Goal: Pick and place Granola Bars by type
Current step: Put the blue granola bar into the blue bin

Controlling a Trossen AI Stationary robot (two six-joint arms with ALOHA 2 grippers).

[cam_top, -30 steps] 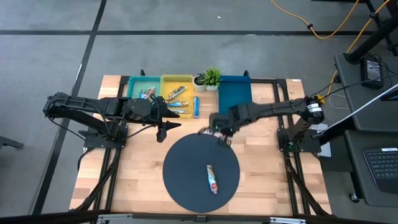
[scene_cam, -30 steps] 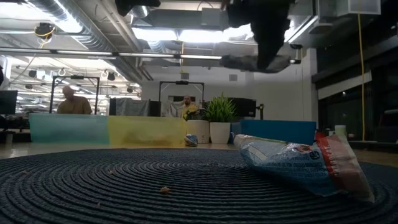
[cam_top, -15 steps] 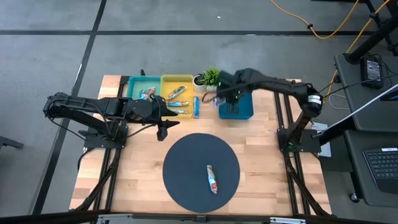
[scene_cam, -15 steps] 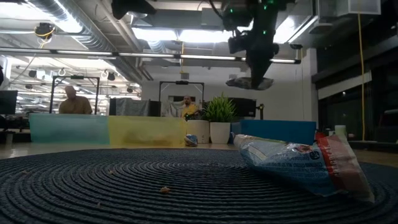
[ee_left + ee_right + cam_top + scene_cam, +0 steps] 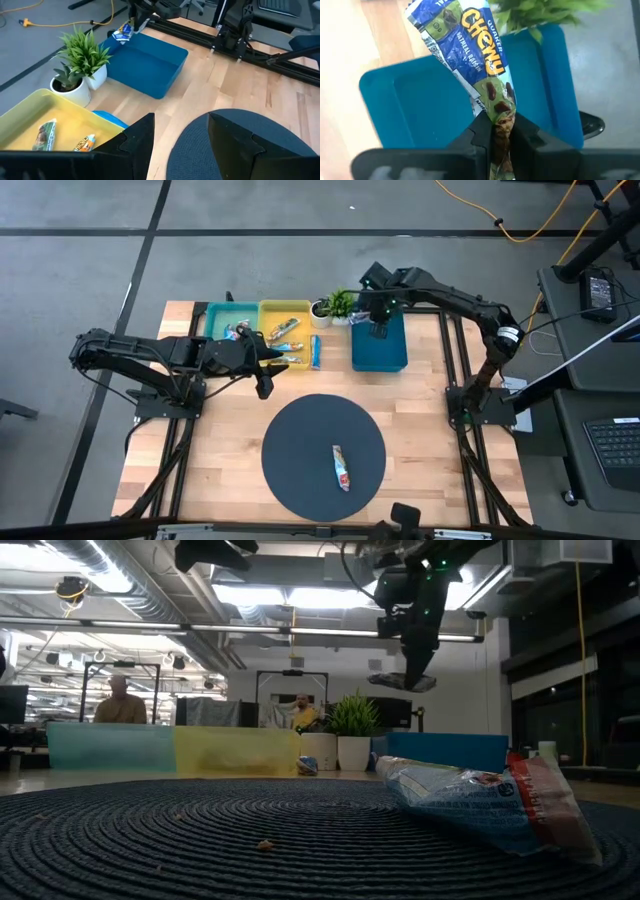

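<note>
Blue crinkled foil, printed with oats and raisins: one granola bar [image 5: 470, 55] is hanging pinched by its end between the right gripper's [image 5: 500, 131] two dark fingers, which are clamped on the wrapper. That gripper is hovering over the far end of the dark blue bin [image 5: 379, 340], a shallow rectangular plastic tray with smooth walls.

Just beside the bin is sitting a small potted plant [image 5: 340, 304] in a white pot. Next along are lying a yellow bin [image 5: 283, 311], holding several wrapped bars, and a teal bin [image 5: 222, 313]. A blue-wrapped bar [image 5: 315, 352] is resting on the bare wood between the yellow and dark blue bins.

The left gripper [image 5: 266, 375] is waiting near the yellow bin, its fingers standing apart with nothing between them.

A round dark woven mat [image 5: 290, 450], ribbed in concentric rings, is lying on the pale planked wooden table [image 5: 215, 460]; a red-and-white-ended bar [image 5: 342, 467] is resting on it.
</note>
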